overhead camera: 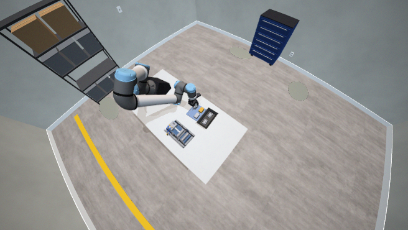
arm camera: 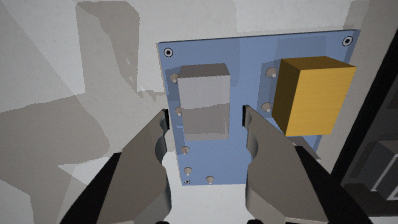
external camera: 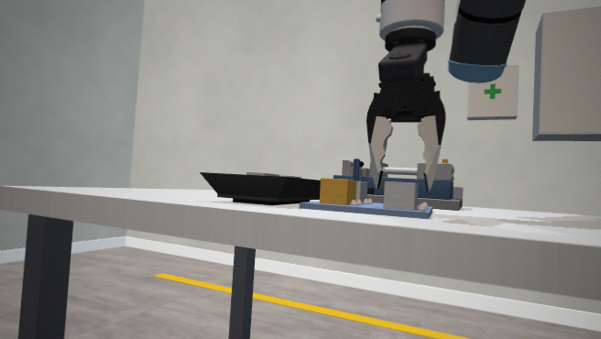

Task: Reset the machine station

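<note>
One gray blank (external camera: 400, 195) (arm camera: 204, 107) sits on the infeed plate (overhead camera: 190, 114) (external camera: 366, 208) (arm camera: 245, 50), near the counter's (overhead camera: 214, 149) (external camera: 137, 215) upper-right edge from above. Your end effector (overhead camera: 195, 107) (external camera: 404, 189) (arm camera: 205, 108) straddles it from above, partly spread, gripping nothing. Risk: off-centre descent could clip pins (arm camera: 185, 150) or tip it. Count: two gray, one brass blank (overhead camera: 201, 109) (external camera: 338, 191) (arm camera: 315, 100); two finished parts, tray; one vise (overhead camera: 174, 124) (external camera: 440, 190), lower-left edge.

Pale gray-green walls, grayish wood-look floor (overhead camera: 298, 155) (external camera: 114, 293) with a yellow stripe (overhead camera: 106, 165) (external camera: 321, 312), blue drawer cabinet (overhead camera: 271, 38) against one wall.
</note>
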Tool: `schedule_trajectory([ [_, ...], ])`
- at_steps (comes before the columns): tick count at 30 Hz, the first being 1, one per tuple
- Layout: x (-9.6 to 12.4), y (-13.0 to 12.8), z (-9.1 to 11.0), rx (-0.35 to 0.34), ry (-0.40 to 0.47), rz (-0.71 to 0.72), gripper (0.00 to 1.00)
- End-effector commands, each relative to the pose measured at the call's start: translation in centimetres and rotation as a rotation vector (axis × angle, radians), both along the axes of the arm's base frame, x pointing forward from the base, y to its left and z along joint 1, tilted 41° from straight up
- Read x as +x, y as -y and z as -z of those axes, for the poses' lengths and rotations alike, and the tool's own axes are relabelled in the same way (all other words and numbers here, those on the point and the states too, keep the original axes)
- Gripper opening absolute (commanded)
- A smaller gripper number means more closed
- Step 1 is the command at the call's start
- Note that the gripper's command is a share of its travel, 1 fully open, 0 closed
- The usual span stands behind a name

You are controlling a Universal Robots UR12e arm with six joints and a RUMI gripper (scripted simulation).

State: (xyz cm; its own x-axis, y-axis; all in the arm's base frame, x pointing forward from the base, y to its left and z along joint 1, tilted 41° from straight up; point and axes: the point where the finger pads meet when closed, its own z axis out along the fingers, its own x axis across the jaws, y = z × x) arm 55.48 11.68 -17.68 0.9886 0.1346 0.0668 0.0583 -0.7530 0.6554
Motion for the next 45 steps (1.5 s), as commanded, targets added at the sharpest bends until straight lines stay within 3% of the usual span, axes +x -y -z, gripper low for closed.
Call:
schedule_trajectory([
  [1,0.03,-0.04,-0.03,0.0,0.001,0.0,0.4],
  [22,0.03,-0.04,-0.03,0.0,0.001,0.0,0.4],
  [23,0.03,-0.04,-0.03,0.0,0.001,0.0,0.0],
  [45,0.03,-0.04,-0.03,0.0,0.001,0.0,0.0],
])
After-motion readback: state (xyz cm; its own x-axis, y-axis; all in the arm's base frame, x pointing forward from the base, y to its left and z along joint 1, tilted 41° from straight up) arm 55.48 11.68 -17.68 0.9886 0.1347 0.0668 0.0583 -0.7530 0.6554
